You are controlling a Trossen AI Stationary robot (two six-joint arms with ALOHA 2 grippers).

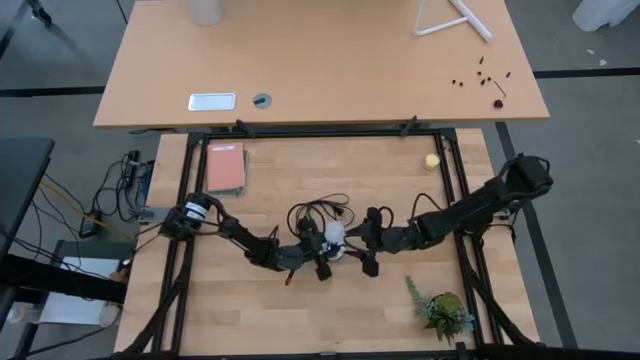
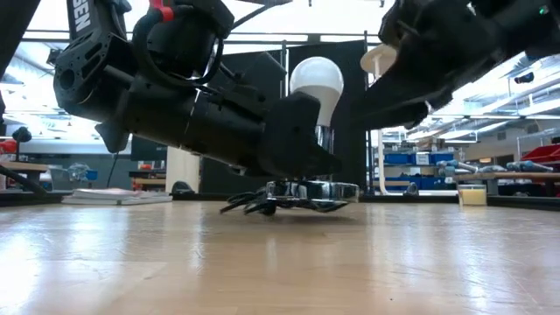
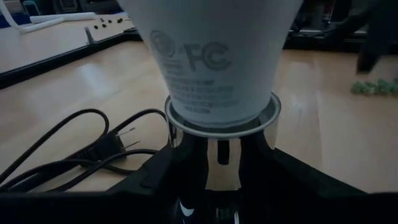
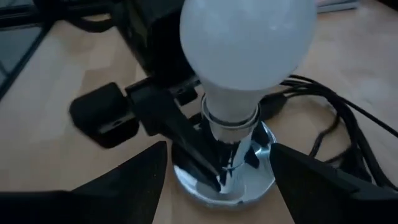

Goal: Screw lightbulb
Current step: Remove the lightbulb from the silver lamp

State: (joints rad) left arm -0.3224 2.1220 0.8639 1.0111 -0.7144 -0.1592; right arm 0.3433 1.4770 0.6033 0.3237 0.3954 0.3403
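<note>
The white lightbulb (image 4: 249, 43) stands upright in the chrome socket base (image 4: 249, 177), which rests flat on the table; it also shows in the low view (image 2: 317, 80) and the high view (image 1: 334, 235). My left gripper (image 1: 322, 260) is shut on the socket's neck below the bulb. My right gripper (image 4: 219, 149) is open. Its two fingers stand on either side of the base and bulb, touching neither, and it comes in from the table's right (image 1: 368, 250). My left gripper pinches the socket's chrome neck (image 3: 217, 155) between its two fingers (image 3: 155, 180), just under the bulb's collar and above the round disc. The fingers come in about level from the table's left. The base rests on the table with the bulb upright in it.
The base's black cord and plug (image 1: 315, 212) lie coiled just behind the bulb. A reddish book (image 1: 225, 167) lies far left, a small yellow jar candle far right, a green plant sprig (image 1: 445, 310) near right. A black frame (image 1: 460, 200) borders the table.
</note>
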